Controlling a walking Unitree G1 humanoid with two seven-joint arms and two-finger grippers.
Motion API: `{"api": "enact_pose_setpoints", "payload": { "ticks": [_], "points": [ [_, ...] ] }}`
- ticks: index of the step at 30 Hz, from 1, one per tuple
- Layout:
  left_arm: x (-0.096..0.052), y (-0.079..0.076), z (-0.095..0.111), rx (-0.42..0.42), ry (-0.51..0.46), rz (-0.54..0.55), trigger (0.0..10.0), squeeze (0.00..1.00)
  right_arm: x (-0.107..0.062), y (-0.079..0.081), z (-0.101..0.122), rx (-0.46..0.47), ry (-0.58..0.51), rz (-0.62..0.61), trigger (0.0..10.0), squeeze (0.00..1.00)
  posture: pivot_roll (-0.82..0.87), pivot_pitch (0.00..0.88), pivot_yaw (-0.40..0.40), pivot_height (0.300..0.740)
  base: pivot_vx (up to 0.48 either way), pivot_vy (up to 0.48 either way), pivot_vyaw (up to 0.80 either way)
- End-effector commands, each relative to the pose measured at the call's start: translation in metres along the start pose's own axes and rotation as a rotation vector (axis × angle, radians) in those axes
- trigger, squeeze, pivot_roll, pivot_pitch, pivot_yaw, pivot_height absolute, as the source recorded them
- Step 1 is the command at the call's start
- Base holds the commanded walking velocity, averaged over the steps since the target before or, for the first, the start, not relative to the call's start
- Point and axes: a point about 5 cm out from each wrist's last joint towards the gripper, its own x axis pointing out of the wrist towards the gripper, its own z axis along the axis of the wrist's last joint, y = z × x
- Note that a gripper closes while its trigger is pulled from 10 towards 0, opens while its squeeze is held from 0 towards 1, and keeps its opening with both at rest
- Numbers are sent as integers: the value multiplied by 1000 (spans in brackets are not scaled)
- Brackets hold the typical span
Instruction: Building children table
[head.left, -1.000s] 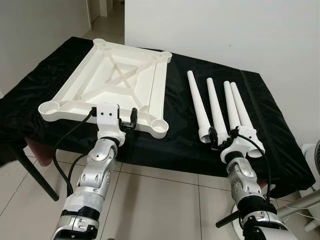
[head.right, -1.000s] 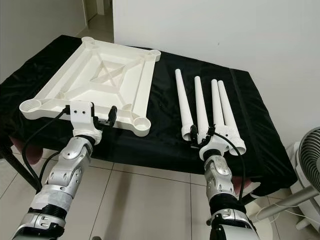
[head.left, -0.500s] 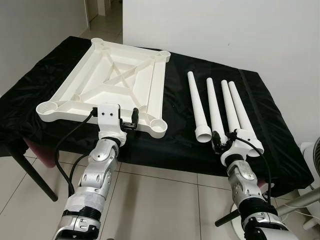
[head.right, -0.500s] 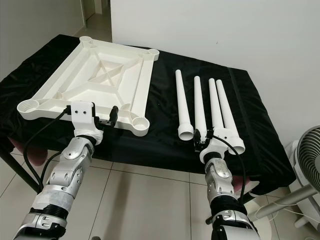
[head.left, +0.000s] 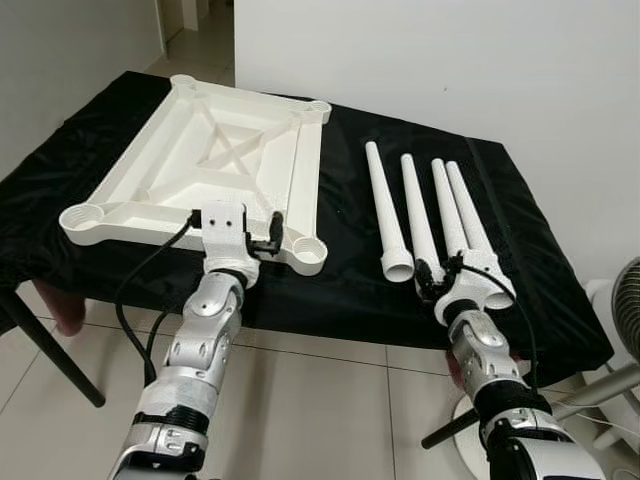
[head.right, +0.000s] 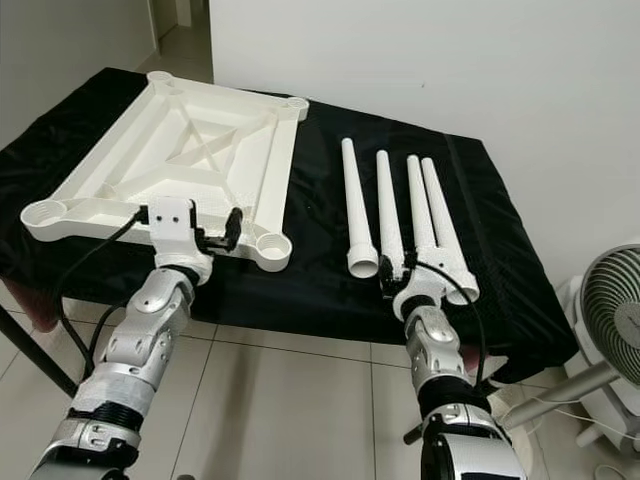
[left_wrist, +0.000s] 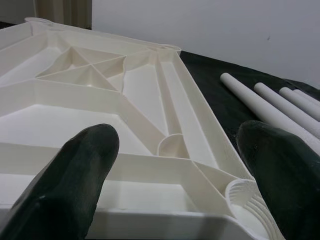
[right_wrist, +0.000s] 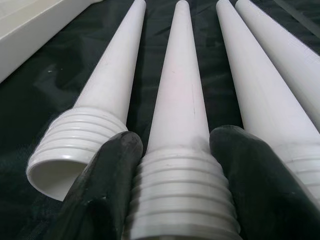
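Item 1, white tabletop (head.left: 215, 165): you have it lying underside up on the black cloth (head.left: 340, 270), ribs and a crossed brace facing the ceiling, a round socket at each corner. It takes the cloth's left half.

Item 2, four white legs (head.left: 430, 215): side by side on the cloth's right half, well apart from the tabletop, threaded wide ends toward you, narrow ends pointing to the wall.

Item 3, left gripper (head.left: 258, 240): at the tabletop's near edge, beside the near right corner socket (head.left: 309, 250). The head views leave the finger gap unclear; your left wrist view settles it, with both fingers (left_wrist: 70, 175) spread wide above the rim, touching nothing.

Item 4, right gripper (right_wrist: 172, 187): at the near ends of the legs. From the head views you cannot pick out which leg it has; the right wrist view shows the fingers (right_wrist: 102, 185) straddling the threaded collar of the second leg (right_wrist: 177, 130) from the left, one pressed to each side.

Item 5, fan (head.right: 610, 320): stands on the tiled floor at the right.
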Motion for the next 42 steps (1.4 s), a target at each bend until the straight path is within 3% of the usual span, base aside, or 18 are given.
{"api": "enact_pose_setpoints", "payload": {
  "ticks": [1, 5, 6, 12, 21, 23, 29, 31, 35, 36, 38, 39, 42],
  "points": [
    [1, -4, -2, 10, 17, -17, 10000, 0, -11, -1, -34, 18, 155, -6, 10000, 1000, 2, 37, -107, 740, 0, 0, 0],
    [2, -4, -2, 6, 14, -21, 10000, 0, -12, -3, -34, -25, 144, -20, 10000, 1000, 2, 36, -106, 740, 0, 0, 0],
    [2, -4, -2, 6, 14, -21, 10000, 0, -12, -3, -34, -30, 147, -22, 10000, 0, 2, 36, -106, 740, 0, 0, 0],
    [6, -8, -2, -8, 16, -22, 10000, 0, -11, -5, -35, -27, 156, -27, 10000, 0, -3, 20, -102, 740, 0, 0, 0],
    [13, -20, 1, -33, -1, -47, 10000, 0, -6, -4, -20, -99, 60, -20, 10000, 0, -3, 5, -104, 740, 0, 0, 0],
    [17, -29, 1, -42, -4, -70, 10000, 0, -5, -2, -21, -69, 70, -9, 0, 0, 0, 7, -110, 740, 0, 0, 0],
    [22, -44, 1, -53, 0, -106, 10000, 0, -4, -3, -21, -32, 83, -19, 0, 0, 0, 9, -111, 740, 0, 0, 0],
    [30, -51, 6, -21, 8, -164, 10000, 0, -5, -4, -22, -16, 81, -20, 0, 0, -9, 10, -107, 740, 0, 0, 0],
    [37, -55, 15, -70, 23, -241, 10000, 0, -7, -5, -16, -42, 5, -21, 0, 0, -12, 9, -104, 740, 0, 0, 0],
    [38, -56, 17, -83, 24, -273, 10000, 0, -8, -6, -12, -46, -40, -29, 7686, 0, -14, 9, -100, 740, 0, 0, 0],
    [38, -57, 18, -92, 24, -294, 10000, 0, -9, -6, -10, -50, -69, -36, 7686, 0, -14, 9, -100, 740, 0, 0, 0],
    [32, -64, 21, -118, 33, -444, 10000, 0, -14, -2, 2, -68, -199, -9, 10000, 0, -21, 1, -89, 740, 0, 0, 0],
    [26, -69, 23, -110, 30, -537, 10000, 0, -19, 2, 8, -91, -283, 19, 10000, 0, -22, 0, -87, 740, 0, 0, 0]
  ]
}}
